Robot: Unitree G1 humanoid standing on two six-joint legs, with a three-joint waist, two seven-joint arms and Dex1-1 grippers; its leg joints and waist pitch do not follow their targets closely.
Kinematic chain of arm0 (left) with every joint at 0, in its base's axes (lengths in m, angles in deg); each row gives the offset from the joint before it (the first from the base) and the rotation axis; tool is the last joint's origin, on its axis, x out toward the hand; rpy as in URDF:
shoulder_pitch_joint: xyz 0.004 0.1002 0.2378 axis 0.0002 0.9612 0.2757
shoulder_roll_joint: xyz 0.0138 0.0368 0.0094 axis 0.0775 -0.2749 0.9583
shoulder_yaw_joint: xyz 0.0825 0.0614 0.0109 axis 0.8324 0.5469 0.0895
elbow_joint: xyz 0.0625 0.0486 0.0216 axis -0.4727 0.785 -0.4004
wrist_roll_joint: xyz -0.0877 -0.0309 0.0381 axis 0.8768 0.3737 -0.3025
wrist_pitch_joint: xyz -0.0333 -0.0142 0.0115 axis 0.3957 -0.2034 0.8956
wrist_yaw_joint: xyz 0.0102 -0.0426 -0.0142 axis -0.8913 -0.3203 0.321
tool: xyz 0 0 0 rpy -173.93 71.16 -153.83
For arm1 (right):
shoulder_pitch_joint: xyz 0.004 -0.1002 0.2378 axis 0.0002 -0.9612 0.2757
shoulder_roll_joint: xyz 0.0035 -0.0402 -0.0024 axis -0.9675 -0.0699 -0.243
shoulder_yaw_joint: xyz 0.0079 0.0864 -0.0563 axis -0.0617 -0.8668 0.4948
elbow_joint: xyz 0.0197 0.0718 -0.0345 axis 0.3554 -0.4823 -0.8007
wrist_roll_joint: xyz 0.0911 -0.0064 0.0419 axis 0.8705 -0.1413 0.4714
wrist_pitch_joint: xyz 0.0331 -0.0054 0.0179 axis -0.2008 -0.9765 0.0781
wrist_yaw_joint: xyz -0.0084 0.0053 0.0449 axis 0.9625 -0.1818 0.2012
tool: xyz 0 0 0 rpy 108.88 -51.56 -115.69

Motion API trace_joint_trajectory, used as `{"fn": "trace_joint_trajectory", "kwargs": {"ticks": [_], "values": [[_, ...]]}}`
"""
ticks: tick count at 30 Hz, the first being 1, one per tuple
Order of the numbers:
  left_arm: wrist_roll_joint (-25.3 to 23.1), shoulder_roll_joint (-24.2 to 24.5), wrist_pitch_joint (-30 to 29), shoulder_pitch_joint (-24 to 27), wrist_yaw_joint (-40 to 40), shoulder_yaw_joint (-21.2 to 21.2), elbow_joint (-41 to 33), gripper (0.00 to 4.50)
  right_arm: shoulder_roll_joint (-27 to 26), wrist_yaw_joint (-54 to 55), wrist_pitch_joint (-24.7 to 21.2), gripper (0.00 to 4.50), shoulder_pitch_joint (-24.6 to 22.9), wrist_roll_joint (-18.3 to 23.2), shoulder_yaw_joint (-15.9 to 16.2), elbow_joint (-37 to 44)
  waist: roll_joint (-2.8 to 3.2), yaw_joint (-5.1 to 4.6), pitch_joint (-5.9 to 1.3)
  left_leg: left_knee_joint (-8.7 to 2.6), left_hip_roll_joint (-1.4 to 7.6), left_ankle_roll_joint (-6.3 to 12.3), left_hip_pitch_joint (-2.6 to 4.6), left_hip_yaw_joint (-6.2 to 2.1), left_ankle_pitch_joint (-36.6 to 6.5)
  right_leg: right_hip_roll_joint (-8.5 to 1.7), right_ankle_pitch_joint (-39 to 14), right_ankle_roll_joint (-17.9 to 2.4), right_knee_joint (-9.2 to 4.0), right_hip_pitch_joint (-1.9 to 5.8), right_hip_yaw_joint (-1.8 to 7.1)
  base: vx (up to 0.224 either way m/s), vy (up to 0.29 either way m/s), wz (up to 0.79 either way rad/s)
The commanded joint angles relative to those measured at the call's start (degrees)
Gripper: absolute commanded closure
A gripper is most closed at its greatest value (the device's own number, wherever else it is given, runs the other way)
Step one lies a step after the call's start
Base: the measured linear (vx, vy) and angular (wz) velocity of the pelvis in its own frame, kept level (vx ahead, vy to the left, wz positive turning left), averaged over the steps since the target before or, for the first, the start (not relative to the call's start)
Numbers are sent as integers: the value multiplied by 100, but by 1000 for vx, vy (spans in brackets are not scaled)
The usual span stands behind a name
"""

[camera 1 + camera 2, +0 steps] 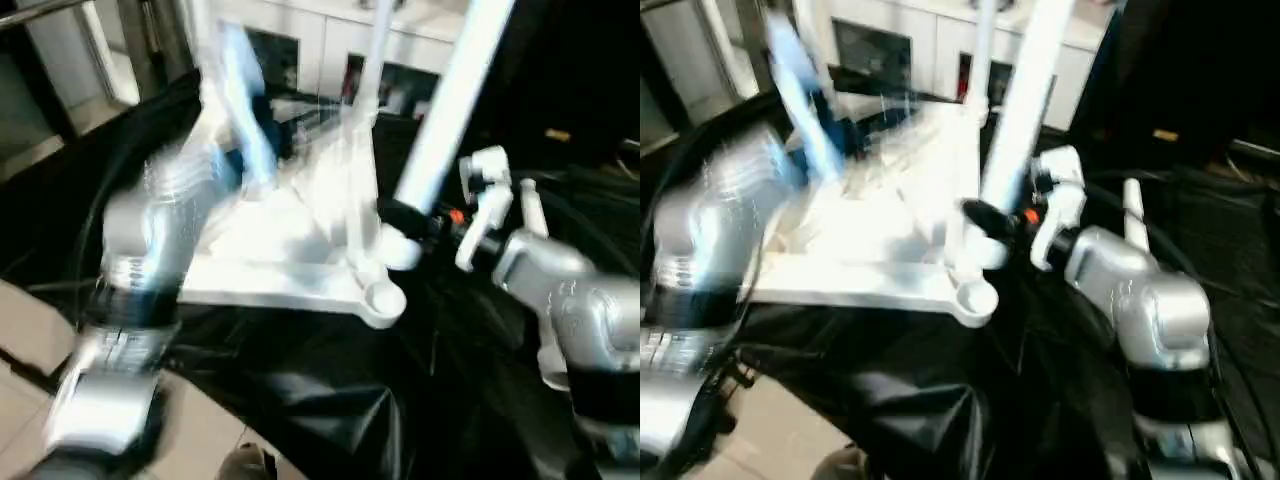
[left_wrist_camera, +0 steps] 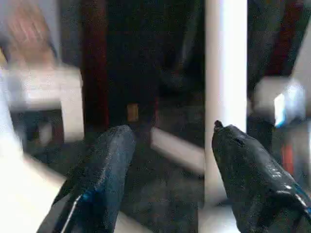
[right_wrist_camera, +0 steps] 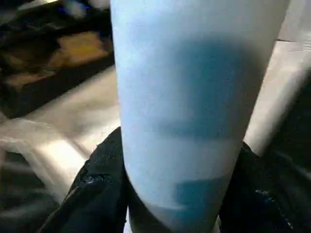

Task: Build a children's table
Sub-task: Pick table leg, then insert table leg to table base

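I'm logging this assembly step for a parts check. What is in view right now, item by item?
tabletop: one, white, lying underside up on the black-draped work table, with an empty round socket at its near corner.
leg held by the right gripper: one, white, leaning, its lower end just above the tabletop's right edge.
other legs: at least one more, white, standing up from the tabletop farther back; motion blur hides the exact count.
work table cover: one, black, draped under the tabletop.
cabinets: white, along the back wall.
left gripper: black fingers open, a white leg beside one finger, nothing between them.
right gripper: black fingers closed on the leg.
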Motion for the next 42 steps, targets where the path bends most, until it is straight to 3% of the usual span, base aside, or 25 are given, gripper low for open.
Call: {"fn": "trace_joint_trajectory", "kwargs": {"ticks": [1,2,7,13,15,16,24,25,28,39,42], "values": [[-528,357,343,361,589,772,-292,148,75,177,268,260,-197,-321,79,108,72,-30,-494,-467,279,-624,252,-181,-1754,-374,-1509,-727,-445,155,217,0,0,0],[-528,357,343,361,589,772,-292,148,75,177,268,260,-197,-321,79,108,44,-35,-490,-474,286,-602,247,-186,-1773,-382,-1581,-710,-457,157,219,0,0,0],[-967,581,799,744,1287,1357,20,148,-70,171,366,260,-508,-359,54,183,59,-62,-463,-489,293,-582,281,-179,-2113,-386,-1933,-825,-478,111,228,0,0,0],[-1436,713,1155,625,1498,1732,788,148,-108,99,390,260,-552,-326,112,265,62,-104,-425,-512,286,-663,309,-222,-2553,-419,-2579,-673,-546,81,227,0,0,0],[-1534,707,1288,571,1582,1799,985,148,-109,84,393,260,-563,-321,125,289,80,-116,-458,-505,293,-673,324,-232,-2574,-431,-2542,-710,-537,88,228,0,0,0],[-1584,675,1325,534,1596,1811,1114,176,-116,74,404,260,-567,-344,124,289,73,-128,-457,-505,296,-675,318,-223,-2543,-427,-2425,-763,-532,81,229,0,0,0],[-1954,545,1841,218,1784,1963,2014,227,-129,15,422,260,-607,-404,121,324,75,-144,-492,-489,292,-578,283,-202,-2235,-426,-1901,-952,-486,131,231,0,0,0],[-2019,528,1964,159,1826,1978,2196,231,-122,6,416,260,-617,-402,121,345,96,-150,-505,-483,297,-575,284,-198,-2181,-429,-1760,-1025,-466,137,232,0,0,0],[-2096,519,2101,73,1952,2003,2455,269,-111,-7,403,260,-630,-397,125,378,96,-151,-511,-477,293,-543,279,-189,-2118,-424,-1593,-1104,-454,151,229,0,0,0],[-2065,520,2228,-45,2294,1836,2874,361,-136,-122,309,260,-616,-275,96,430,109,-143,-496,-477,311,-567,312,-201,-2350,-453,-1854,-1157,-469,133,230,0,0,0],[-2076,528,2224,-28,2403,1817,2899,395,-124,-173,289,260,-603,-261,109,426,86,-147,-482,-485,313,-558,305,-203,-2381,-455,-1972,-1135,-477,128,229,0,0,0]]}}
